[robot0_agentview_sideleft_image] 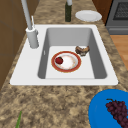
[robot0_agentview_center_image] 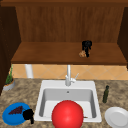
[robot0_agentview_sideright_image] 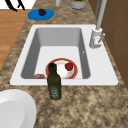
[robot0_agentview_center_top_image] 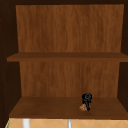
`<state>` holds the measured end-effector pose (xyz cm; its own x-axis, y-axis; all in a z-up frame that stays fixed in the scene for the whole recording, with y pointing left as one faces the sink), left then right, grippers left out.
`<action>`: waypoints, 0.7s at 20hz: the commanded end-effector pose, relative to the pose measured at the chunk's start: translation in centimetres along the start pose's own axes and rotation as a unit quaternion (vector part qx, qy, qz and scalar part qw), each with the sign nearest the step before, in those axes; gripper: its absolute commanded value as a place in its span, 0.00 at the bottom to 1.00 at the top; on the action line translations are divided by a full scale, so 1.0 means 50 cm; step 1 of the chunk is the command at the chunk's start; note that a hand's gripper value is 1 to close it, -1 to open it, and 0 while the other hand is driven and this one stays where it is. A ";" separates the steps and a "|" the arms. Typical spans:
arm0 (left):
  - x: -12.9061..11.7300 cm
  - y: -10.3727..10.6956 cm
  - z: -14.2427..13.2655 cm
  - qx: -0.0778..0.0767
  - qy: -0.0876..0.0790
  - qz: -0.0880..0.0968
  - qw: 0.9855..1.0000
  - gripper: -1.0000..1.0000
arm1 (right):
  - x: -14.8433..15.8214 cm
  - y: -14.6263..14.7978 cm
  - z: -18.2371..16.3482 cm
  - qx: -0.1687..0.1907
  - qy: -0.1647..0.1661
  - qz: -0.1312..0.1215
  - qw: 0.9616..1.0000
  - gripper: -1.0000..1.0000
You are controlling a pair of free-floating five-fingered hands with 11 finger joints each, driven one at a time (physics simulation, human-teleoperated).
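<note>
I've got the right hand (robot0_agentview_center_image: 86,46) up on the cabinet's lower shelf (robot0_agentview_center_image: 50,53), well above the sink (robot0_agentview_center_image: 45,86), fingers pointing down onto a small brown pastry (robot0_agentview_center_image: 82,54) resting on the board; I can't tell whether they pinch it or have let go. Looks to me like the placing step, so I'd open and lift straight clear. Left hand (robot0_agentview_center_image: 28,115) hangs in front of the counter, short of the blue plate (robot0_agentview_center_image: 10,117) with grapes (robot0_agentview_center_image: 15,110), fingers curled on nothing.
</note>
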<state>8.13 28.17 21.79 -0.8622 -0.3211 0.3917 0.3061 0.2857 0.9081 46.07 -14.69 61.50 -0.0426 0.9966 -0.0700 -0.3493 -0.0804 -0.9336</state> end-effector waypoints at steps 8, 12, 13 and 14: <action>0.000 0.000 0.000 0.000 0.000 0.000 1.000 0.50 | -0.008 -0.040 -0.127 0.004 0.027 -0.010 1.000 1.00; 0.000 0.000 0.000 0.000 0.000 0.000 1.000 0.50 | -0.003 0.004 -0.179 0.004 0.044 0.000 0.999 1.00; 0.000 0.000 0.000 0.000 0.000 0.000 1.000 0.50 | -0.002 0.021 -0.185 -0.001 0.048 0.004 0.999 1.00; 0.000 0.000 0.000 0.000 0.000 0.000 1.000 0.50 | -0.003 0.022 -0.188 0.014 0.046 0.004 0.999 1.00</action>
<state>8.13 28.17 21.79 -0.8622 -0.3211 0.3917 0.3061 0.2857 0.9081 54.33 -14.71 60.29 -0.0102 0.9960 -0.0892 -0.3948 -0.0859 -0.9147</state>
